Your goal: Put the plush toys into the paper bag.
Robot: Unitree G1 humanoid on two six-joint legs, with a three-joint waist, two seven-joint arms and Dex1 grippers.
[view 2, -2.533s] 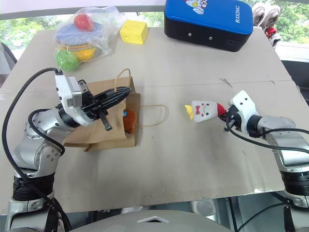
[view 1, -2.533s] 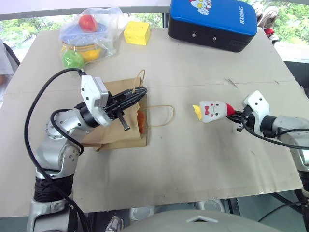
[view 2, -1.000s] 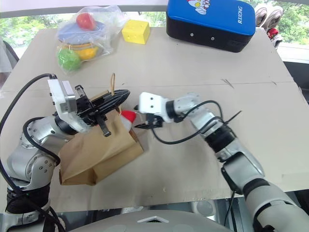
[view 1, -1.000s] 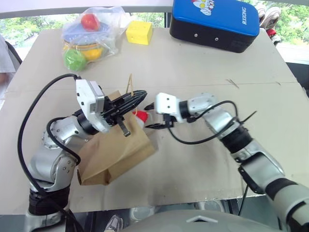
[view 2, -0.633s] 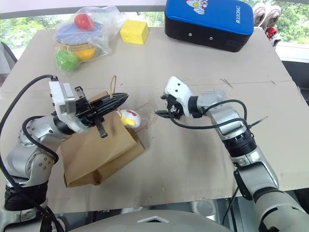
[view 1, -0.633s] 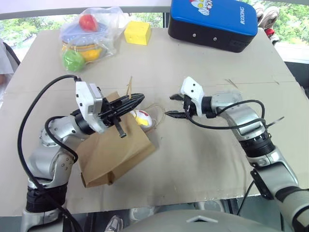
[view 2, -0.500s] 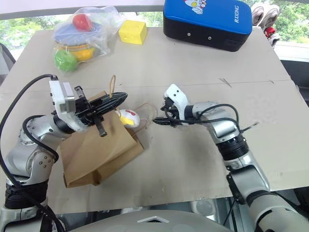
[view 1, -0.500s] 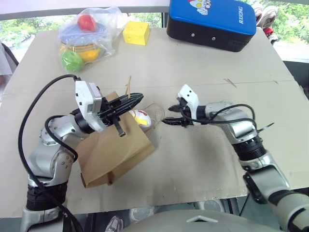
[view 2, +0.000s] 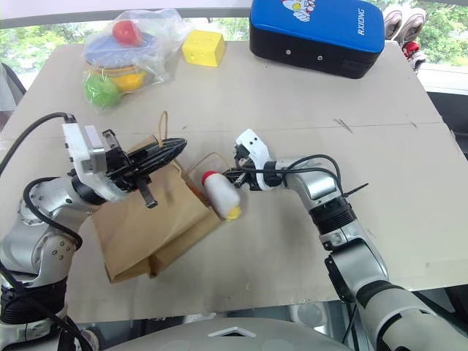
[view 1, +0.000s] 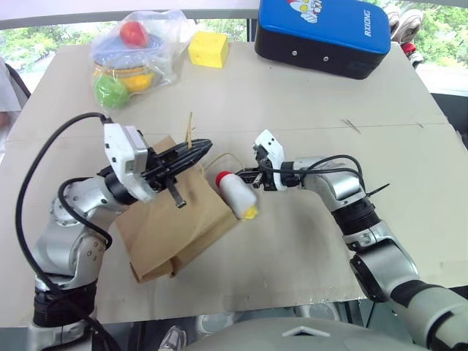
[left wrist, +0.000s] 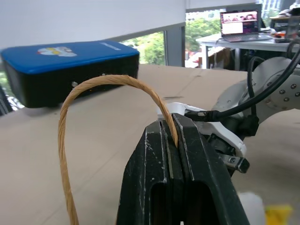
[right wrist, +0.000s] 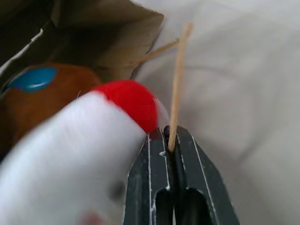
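The paper bag (view 1: 172,223) lies tilted on the table, its mouth toward the right arm. My left gripper (view 1: 207,145) is shut on one tan cord handle (left wrist: 93,86) and holds it raised. Shut on the other handle (right wrist: 177,79), my right gripper (view 1: 247,175) sits just right of the bag's mouth. The white cone plush toy (view 1: 235,191) lies at the mouth's right edge, red end toward the bag, yellow end (view 1: 251,213) toward the table front. Inside the bag the brown plush toy (right wrist: 37,101) with its blue mark is seen in the right wrist view.
A clear plastic bag of colourful toys (view 1: 135,47) and a yellow cheese block (view 1: 208,50) stand at the back left. A blue and black case (view 1: 322,33) sits at the back right. The cardboard tabletop (view 1: 307,248) lies bare to the right and front.
My right gripper has rolled, come in toward the bag mouth and shut on the second handle. The white toy has turned, its yellow end now toward the table front.
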